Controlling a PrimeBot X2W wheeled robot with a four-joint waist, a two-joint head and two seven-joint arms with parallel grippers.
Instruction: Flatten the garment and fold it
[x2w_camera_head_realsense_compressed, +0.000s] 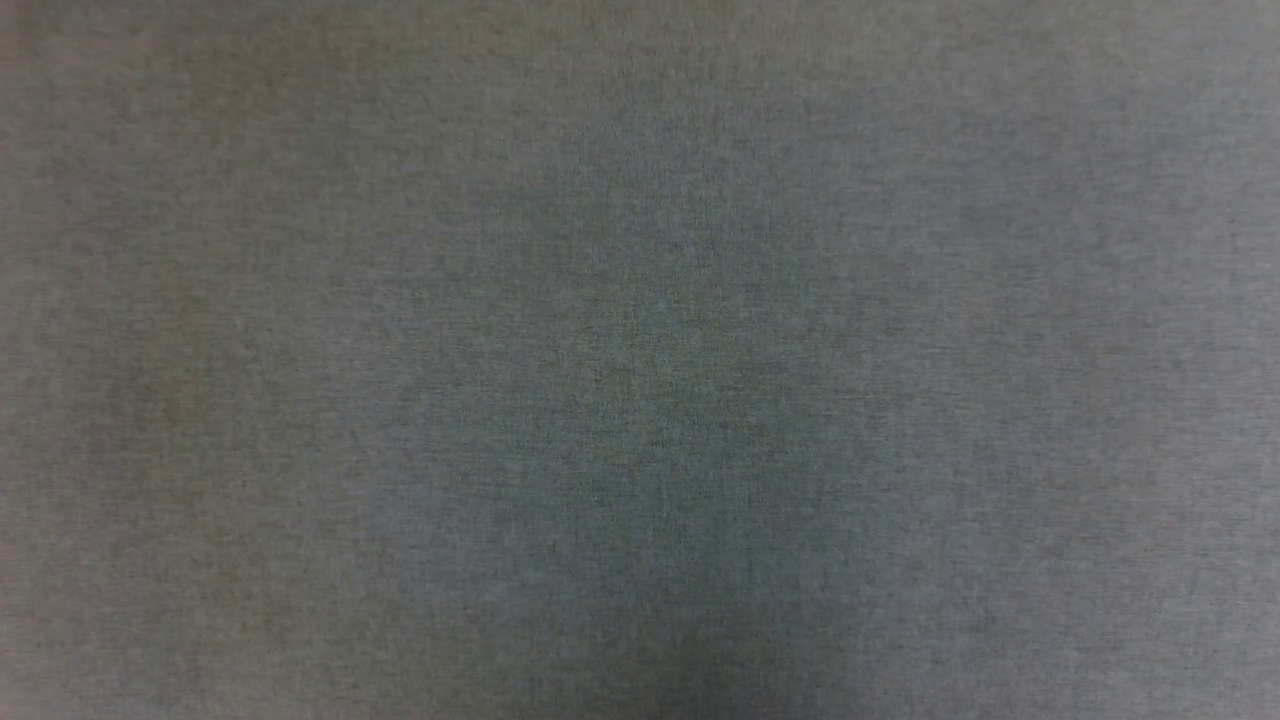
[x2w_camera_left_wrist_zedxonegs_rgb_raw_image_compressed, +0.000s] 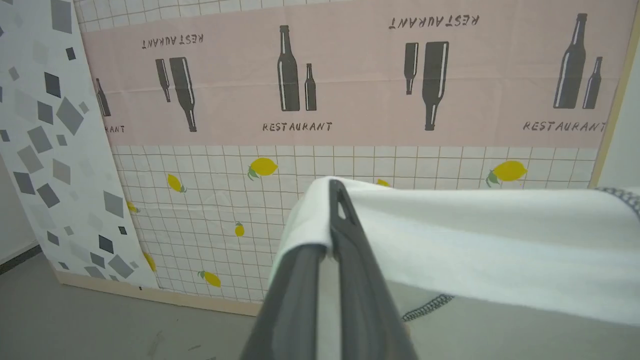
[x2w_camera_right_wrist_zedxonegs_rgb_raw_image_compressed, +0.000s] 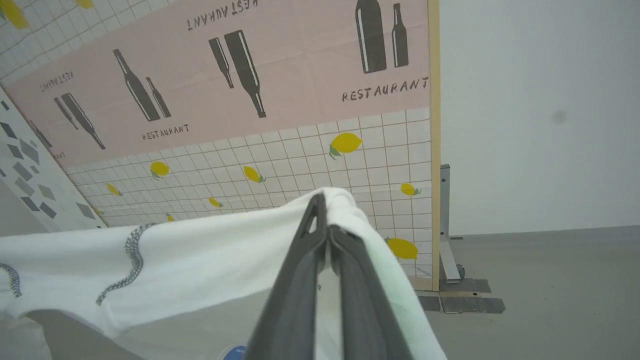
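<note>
Garment (x2w_camera_left_wrist_zedxonegs_rgb_raw_image_compressed: 475, 240) spans both your grips, its long axis running between them. Left gripper (x2w_camera_left_wrist_zedxonegs_rgb_raw_image_compressed: 332, 225) is pinched tight on one edge, cloth leading off rightward; right gripper (x2w_camera_right_wrist_zedxonegs_rgb_raw_image_compressed: 324, 220) is pinched tight on the other, cloth leading leftward. Neither arm is nearer.

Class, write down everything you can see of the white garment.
The garment is thin white cloth with dark grey zigzag-stitched seams. It hangs in the air as a sagging band, stretched between the left gripper and the right gripper, each shut on a bunched edge that drapes over its tip. Nothing else visibly touches it.
</note>
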